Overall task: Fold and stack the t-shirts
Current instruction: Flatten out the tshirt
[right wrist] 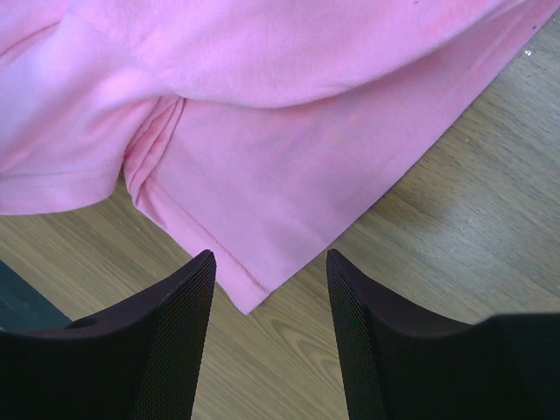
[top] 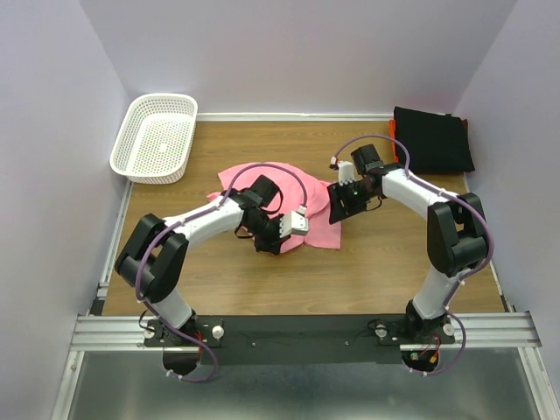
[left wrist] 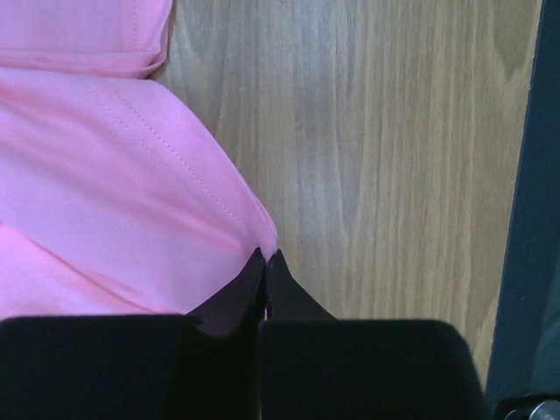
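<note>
Now, your left gripper point(left wrist: 265, 254) is pinching its tips tight on the hem of the pink t-shirt point(left wrist: 105, 192), which is lying mid-bench point(top: 367, 271). Your right gripper point(right wrist: 269, 258) is hovering wide over that shirt's corner. The black t-shirt point(top: 433, 140) is sitting folded at the far right corner.

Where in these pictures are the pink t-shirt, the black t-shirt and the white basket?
pink t-shirt point(top: 322, 232): top view, middle part.
black t-shirt point(top: 433, 140): top view, folded, upper right.
white basket point(top: 149, 173): top view, near wall.
</note>
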Motion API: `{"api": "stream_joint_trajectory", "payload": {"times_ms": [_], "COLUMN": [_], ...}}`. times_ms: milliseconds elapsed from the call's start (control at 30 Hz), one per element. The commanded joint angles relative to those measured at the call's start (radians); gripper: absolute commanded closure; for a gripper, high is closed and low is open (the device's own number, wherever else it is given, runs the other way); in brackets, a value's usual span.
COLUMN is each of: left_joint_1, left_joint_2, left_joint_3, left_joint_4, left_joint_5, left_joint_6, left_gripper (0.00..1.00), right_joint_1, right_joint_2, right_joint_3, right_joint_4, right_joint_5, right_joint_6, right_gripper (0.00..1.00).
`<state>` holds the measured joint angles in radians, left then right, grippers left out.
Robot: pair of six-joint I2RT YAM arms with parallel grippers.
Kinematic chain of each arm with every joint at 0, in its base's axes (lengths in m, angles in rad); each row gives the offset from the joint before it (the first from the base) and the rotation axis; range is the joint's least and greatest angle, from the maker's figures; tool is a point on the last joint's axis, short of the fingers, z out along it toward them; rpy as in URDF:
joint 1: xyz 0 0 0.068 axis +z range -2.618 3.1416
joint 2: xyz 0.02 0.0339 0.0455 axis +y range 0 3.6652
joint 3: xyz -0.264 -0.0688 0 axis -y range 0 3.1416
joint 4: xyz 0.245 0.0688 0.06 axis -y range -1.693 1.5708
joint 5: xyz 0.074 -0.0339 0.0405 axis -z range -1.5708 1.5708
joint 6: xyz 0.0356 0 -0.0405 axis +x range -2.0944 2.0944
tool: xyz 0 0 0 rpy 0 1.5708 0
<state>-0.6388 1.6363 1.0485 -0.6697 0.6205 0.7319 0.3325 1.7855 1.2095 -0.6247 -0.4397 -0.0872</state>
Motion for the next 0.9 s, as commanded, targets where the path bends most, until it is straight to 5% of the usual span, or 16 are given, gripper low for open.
{"api": "stream_joint_trajectory", "payload": {"times_ms": [0, 300, 633, 867], "left_joint_1": [-0.022, -0.039, 0.292, 0.378], "left_joint_2": [-0.01, -0.015, -0.093, -0.115], "left_joint_3": [-0.025, 0.011, 0.416, 0.493], "left_joint_4": [0.036, 0.055, -0.021, 0.122], "left_joint_5": [0.024, 0.024, -0.013, -0.117], "left_joint_6": [-0.034, -0.089, -0.167, -0.27], "left_gripper": [1.0, 1.0, 1.0, 1.0], "right_joint_1": [-0.003, -0.004, -0.004, -0.003], "right_joint_2": [0.008, -0.009, 0.005, 0.054], "right_joint_3": [0.022, -0.008, -0.002, 0.012], "right_joint_4": [-0.023, -0.03, -0.038, -0.036], "right_joint_5": [-0.028, 0.059, 0.11, 0.091], "right_joint_6": [-0.017, -0.019, 0.003, 0.015], "right_gripper": [0.39, 0.39, 0.34, 0.32]}}
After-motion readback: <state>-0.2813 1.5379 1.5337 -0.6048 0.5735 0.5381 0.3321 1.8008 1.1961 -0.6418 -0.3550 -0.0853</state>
